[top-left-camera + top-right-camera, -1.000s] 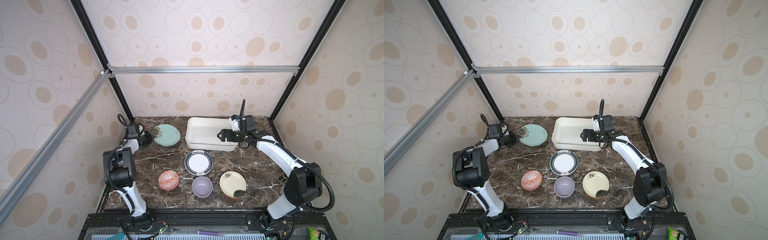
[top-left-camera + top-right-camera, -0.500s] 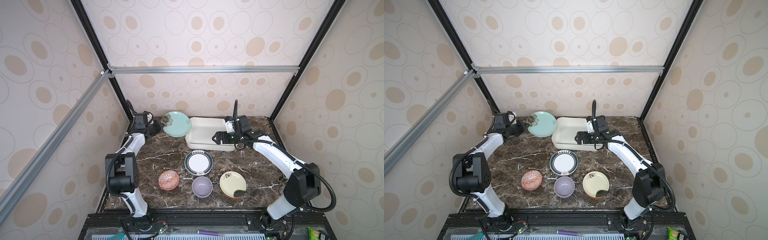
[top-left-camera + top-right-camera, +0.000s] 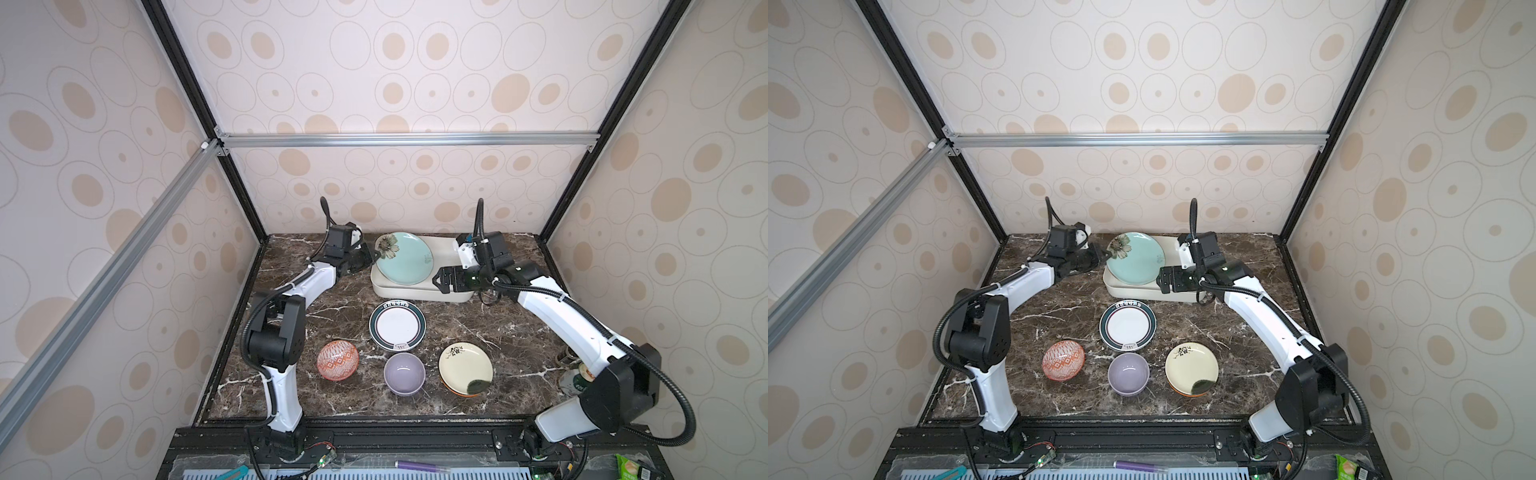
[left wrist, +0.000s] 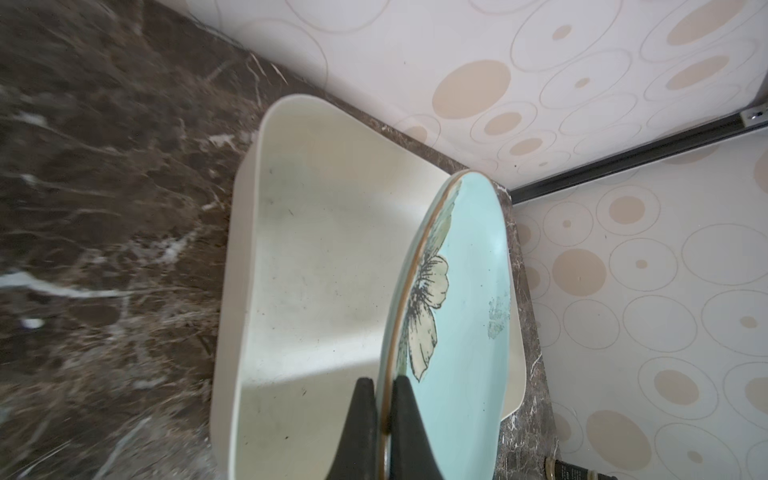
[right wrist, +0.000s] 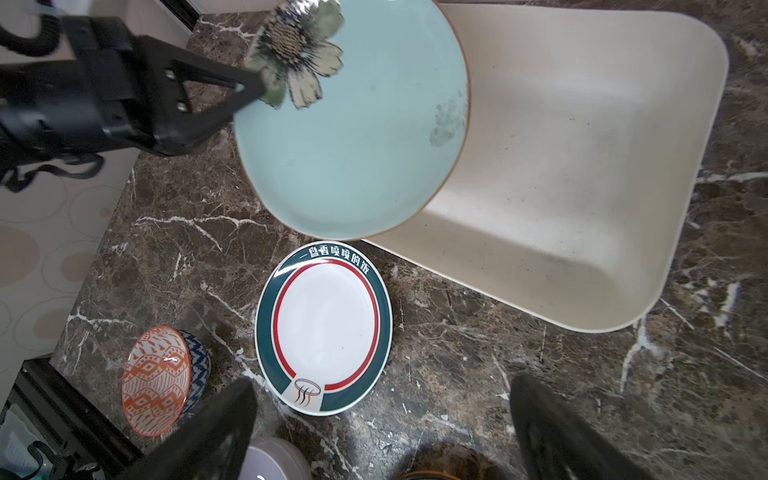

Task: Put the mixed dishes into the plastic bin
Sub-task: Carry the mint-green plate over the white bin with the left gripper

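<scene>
Rear-left of the bench: left claw (image 4: 384, 388), pressed together on the rim of the pale teal plate (image 3: 405, 259), pinching it at the flower-printed edge.

- **Position:** the plate is held face up, raised above the left end of the plastic bin (image 3: 446, 249).
- **Plate:** round and pale teal, with a thin brown edge line. A large cream and dark flower sits by the grip, and a faint green sprig opposite.
- **Right claw** (image 3: 436, 282): spread wide, over the bin's front rim, just beside the plate's right edge.
- **Bin:** white, shallow, with rounded corners.
- **Bench front:** green-rimmed white plate (image 3: 397, 325), red-white patterned bowl (image 3: 337, 360), lavender bowl (image 3: 404, 374), cream floral plate (image 3: 465, 368).
</scene>
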`<action>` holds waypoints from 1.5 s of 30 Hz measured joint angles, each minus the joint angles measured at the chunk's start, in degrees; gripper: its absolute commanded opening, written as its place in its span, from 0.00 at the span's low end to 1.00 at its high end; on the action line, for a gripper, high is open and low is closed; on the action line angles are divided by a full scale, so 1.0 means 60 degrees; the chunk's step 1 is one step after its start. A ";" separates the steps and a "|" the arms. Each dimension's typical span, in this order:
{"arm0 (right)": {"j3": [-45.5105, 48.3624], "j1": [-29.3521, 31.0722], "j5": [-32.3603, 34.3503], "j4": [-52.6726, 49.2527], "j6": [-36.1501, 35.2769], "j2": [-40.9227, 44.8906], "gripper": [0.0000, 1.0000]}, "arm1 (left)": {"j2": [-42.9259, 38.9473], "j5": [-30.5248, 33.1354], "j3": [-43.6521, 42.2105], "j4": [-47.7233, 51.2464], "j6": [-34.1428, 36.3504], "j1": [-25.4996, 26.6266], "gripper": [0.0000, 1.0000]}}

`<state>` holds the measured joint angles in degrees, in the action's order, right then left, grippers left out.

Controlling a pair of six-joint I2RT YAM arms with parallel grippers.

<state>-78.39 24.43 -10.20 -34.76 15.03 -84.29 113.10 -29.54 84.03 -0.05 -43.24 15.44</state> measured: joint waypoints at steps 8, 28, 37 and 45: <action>0.0273 0.0000 0.0419 -0.0149 -0.0106 0.0630 0.99 | 0.1694 0.0273 0.1213 -0.0102 -0.0474 0.0492 0.00; 0.0321 0.0000 0.0627 -0.0142 -0.0237 -0.0091 0.99 | 0.2743 0.1945 0.2725 0.1486 0.0637 0.0543 0.00; 0.0280 0.0000 0.0466 -0.0117 -0.0229 -0.0412 1.00 | 0.2677 0.2575 0.2754 0.1894 0.1067 0.0579 0.15; 0.0091 0.0000 0.0415 -0.0142 -0.0229 -0.0492 1.00 | 0.2466 0.3559 0.2586 0.2422 0.1698 0.0550 0.49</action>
<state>-77.84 24.43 -7.70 -35.62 13.65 -87.24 127.90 -8.19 99.55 14.48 -33.06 18.74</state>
